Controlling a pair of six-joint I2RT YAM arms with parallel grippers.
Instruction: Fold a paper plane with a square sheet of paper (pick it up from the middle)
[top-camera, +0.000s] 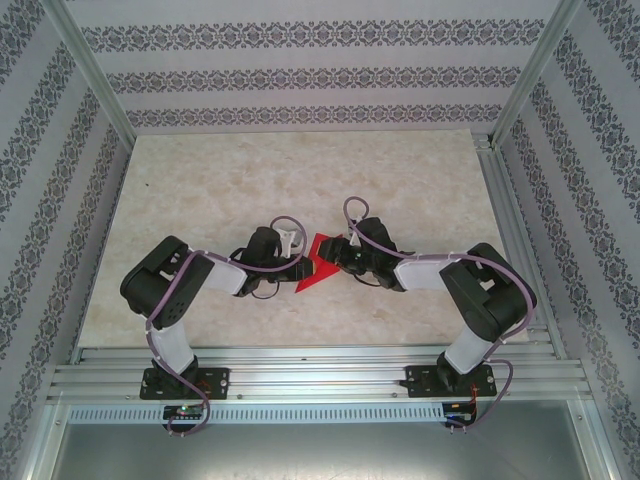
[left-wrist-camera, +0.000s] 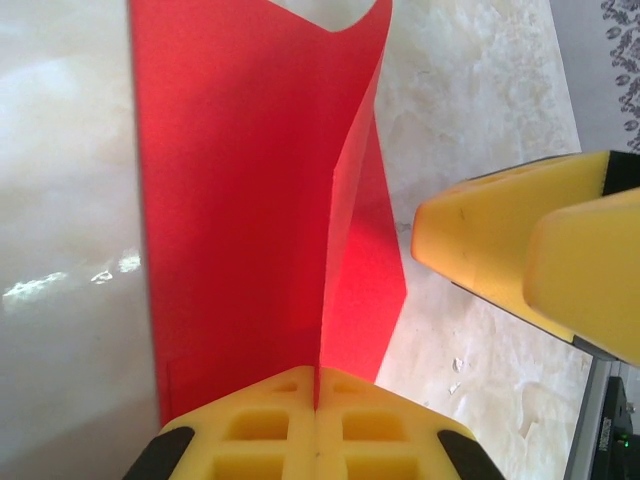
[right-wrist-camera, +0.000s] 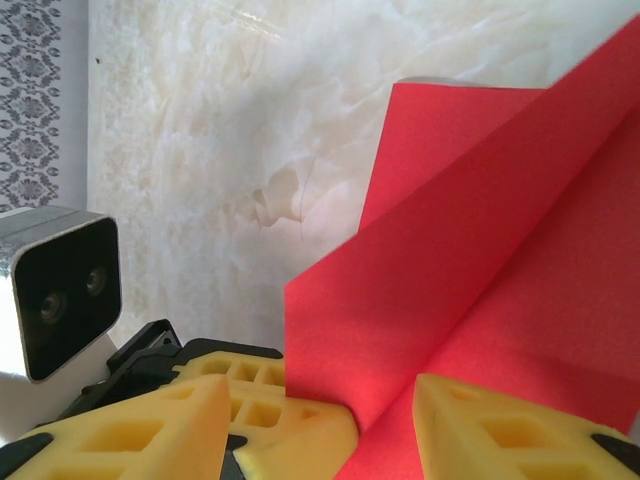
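1. A pale marbled table (top-camera: 300, 170) seen from above, with patterned walls (top-camera: 300, 60) on three sides.
2. The left arm (top-camera: 170, 285) and right arm (top-camera: 485, 290) bend inward from bases at the near edge.
3. The left gripper (top-camera: 299, 263) and right gripper (top-camera: 341, 258) meet near mid-table, one on each side of a red sheet of paper (top-camera: 315, 266).
4. The paper shows as a small, pointed red shape between them.

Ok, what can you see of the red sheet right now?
The sheet is thin, plain bright red paper, bent over into two layers along a soft fold, not flat. It is held over the middle of the marbled table. The left fingers are shut on its doubled edge; the right fingers stand open either side of it.
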